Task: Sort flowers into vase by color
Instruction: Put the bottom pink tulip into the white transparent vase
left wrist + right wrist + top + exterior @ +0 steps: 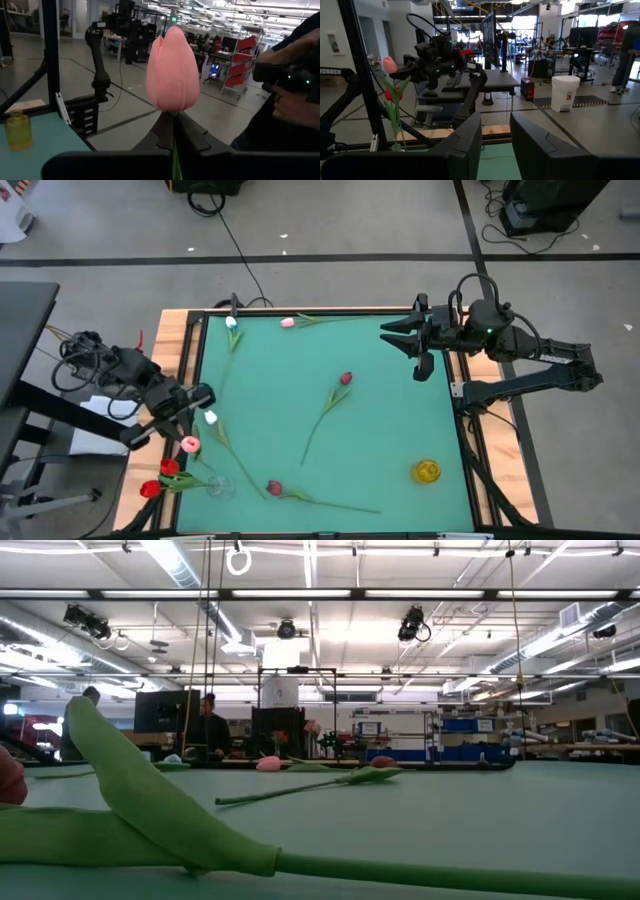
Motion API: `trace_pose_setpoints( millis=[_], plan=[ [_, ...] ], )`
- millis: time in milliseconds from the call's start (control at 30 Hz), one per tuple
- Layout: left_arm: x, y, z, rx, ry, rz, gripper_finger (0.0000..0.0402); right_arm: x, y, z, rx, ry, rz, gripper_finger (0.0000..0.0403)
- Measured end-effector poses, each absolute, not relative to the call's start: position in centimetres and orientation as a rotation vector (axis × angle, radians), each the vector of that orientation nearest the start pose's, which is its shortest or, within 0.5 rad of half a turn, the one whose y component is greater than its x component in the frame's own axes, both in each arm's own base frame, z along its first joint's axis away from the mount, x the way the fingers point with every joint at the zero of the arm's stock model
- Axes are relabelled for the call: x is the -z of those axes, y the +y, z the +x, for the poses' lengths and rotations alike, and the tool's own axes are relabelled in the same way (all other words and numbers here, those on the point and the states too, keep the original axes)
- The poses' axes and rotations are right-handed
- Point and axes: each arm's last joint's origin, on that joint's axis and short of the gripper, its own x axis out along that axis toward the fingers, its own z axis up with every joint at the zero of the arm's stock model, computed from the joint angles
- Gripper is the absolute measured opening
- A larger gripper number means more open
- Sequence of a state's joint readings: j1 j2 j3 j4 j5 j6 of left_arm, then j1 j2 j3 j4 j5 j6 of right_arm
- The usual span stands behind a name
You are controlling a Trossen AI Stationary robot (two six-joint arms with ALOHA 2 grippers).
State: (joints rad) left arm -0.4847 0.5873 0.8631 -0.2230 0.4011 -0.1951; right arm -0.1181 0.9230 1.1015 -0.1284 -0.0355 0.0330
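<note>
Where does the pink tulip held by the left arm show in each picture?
High view: pink artificial tulip, lower left, above clear glass vase.
Low view: cannot tell.
Left wrist view: centre, stem between shut jaws.
Right wrist view: left.
Shared landmark: small yellow bottle.

My left pincer (172, 131) has matt black plastic fingers, closed on a pink tulip (172, 70) whose petals look like soft, faintly ribbed cloth. The table (390, 430) wears a smooth, matt green mat inside a pale wooden frame (172, 340). The yellow bottle (18, 130) looks glossy and see-through, like plastic or glass. The nearest leaf (150, 805) has a dull fabric finish.
</note>
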Motion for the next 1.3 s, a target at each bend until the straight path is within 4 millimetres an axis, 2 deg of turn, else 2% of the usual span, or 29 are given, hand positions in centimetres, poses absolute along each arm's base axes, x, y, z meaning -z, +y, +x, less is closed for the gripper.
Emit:
trace_pose_setpoints(
  millis=[767, 1300],
  plan=[
    [-39.0, -6.2, 9.6, 0.863, -0.042, -0.309, 0.0009, -42.1, -2.1, 18.7, 0.082, -0.051, 0.029, 0.0112],
    [-38.2, -6.3, 9.7, 0.861, 0.03, -0.278, 0.0009, -42.2, -2.1, 18.6, 0.082, -0.052, 0.029, 0.0112]
  ],
)
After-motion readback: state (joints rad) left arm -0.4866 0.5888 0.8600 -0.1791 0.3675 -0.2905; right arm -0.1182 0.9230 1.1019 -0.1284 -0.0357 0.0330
